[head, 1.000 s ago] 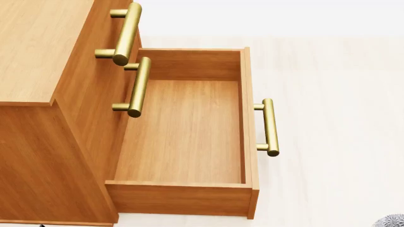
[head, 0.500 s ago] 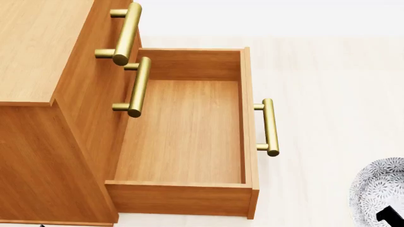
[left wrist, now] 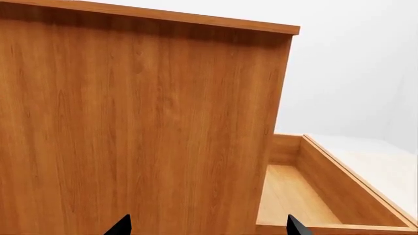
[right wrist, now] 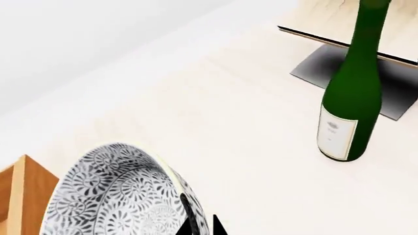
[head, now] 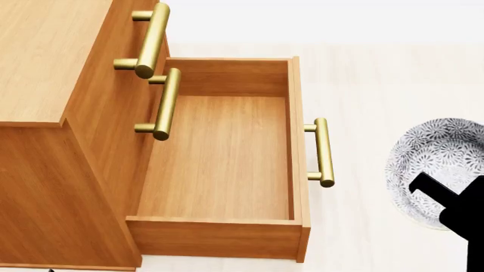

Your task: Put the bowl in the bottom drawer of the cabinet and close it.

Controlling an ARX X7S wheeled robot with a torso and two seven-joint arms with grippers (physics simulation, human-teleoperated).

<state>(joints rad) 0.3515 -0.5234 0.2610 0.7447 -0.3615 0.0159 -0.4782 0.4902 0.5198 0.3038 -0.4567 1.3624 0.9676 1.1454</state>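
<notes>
The bowl (head: 437,170) hangs at the right edge of the head view, well clear of the cabinet (head: 53,113) and right of the pulled-out bottom drawer (head: 219,158), its rim cut by the frame. The right end effector (head: 454,198), mostly out of frame, appears clamped on the bowl's rim. Only two dark tips of the left end effector (left wrist: 205,227) show, spread apart beside the cabinet's side. A green bottle (right wrist: 349,98), its top cropped, stands on the tabletop (right wrist: 216,112).

Floral bowl (head: 434,164) aloft right of the cabinet's (head: 45,85) open bottom drawer (head: 219,158).
</notes>
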